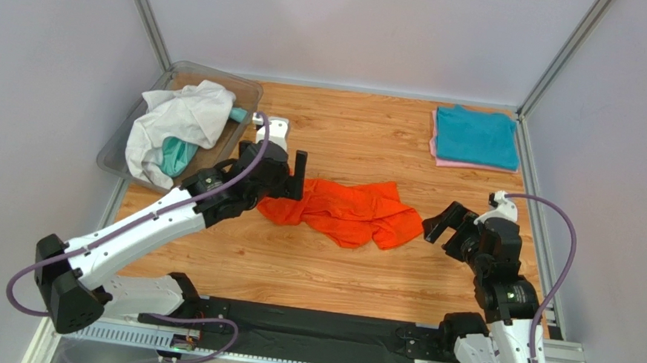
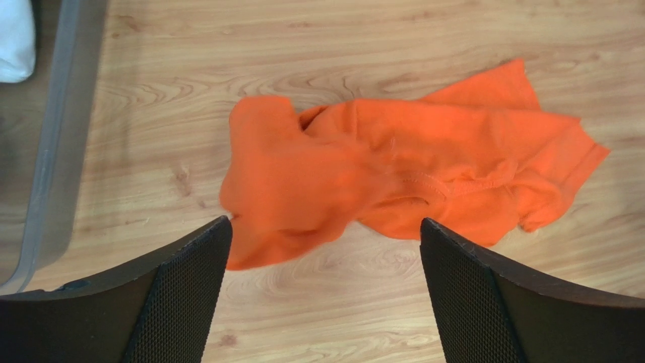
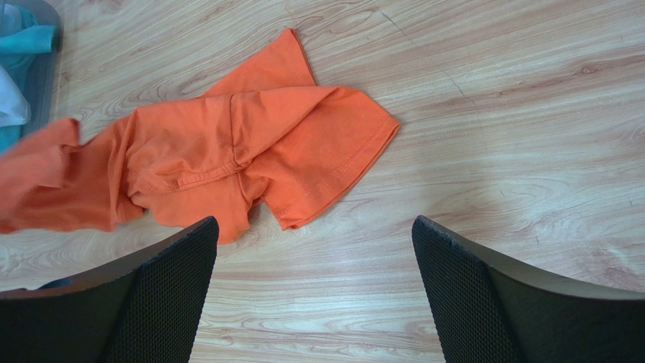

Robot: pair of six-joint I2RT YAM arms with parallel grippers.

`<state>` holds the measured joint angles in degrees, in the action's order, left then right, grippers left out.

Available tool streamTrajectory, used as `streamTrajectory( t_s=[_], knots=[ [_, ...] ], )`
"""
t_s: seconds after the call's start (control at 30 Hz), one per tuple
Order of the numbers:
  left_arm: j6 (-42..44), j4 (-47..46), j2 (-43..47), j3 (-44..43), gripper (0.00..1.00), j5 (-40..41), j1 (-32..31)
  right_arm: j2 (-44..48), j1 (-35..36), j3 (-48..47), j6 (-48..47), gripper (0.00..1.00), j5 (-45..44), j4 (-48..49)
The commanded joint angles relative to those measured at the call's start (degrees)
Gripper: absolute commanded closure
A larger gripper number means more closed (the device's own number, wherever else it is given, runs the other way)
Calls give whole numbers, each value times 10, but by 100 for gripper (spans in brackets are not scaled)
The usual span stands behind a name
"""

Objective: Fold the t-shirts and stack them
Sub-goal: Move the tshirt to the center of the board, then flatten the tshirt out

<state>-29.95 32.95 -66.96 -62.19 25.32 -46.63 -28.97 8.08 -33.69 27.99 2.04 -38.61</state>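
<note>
Left pincer (image 1: 287,175) and right pincer (image 1: 444,226) both stood spread and empty, flanking the crumpled orange t-shirt (image 1: 347,212) mid-bench (image 1: 351,130).
From above, a folded teal t-shirt (image 1: 476,137) lay well apart in the far right corner. The left wrist view showed the orange t-shirt (image 2: 394,166) bunched just beyond the fingers. The right wrist view showed a hemmed sleeve lying flat. I'd say each pincer should pinch an outer edge, then draw the cloth apart to flatten it before folding.
</note>
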Motion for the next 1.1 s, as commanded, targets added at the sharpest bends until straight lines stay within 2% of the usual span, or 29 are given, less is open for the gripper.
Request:
streamTrajectory(
  t_s=[0.0, 0.13, 0.27, 0.43, 0.53, 0.67, 0.73, 0.87, 1.07],
  knots=[
    [-39, -15, 73, 17, 0, 49, 0, -1, 0, -2, -7, 0, 1, 20],
    [-89, 26, 121, 39, 0, 121, 1, -1, 1, -1, -7, 0, -2, 23],
    [-129, 51, 157, 86, 0, 136, 1, -9, 1, -1, -7, 0, 2, 26],
    [-142, 73, 172, 145, 0, 86, 1, -23, 0, 0, -9, 0, 9, 33],
    [-194, 83, 167, 174, 0, 66, 1, -35, 1, 3, -8, 0, 9, 42],
    [-234, 77, 171, 214, 1, 86, 1, -52, 1, 3, -9, 0, 14, 46],
    [-222, 67, 173, 221, 0, 103, 7, -56, 1, 5, -9, 0, 16, 48],
    [-198, 22, 142, 225, 0, 85, 25, -57, 1, 12, -8, 0, 18, 57],
    [-134, -69, 46, 213, 3, -18, 90, -66, 1, 9, -11, 0, 16, 60]
  ],
)
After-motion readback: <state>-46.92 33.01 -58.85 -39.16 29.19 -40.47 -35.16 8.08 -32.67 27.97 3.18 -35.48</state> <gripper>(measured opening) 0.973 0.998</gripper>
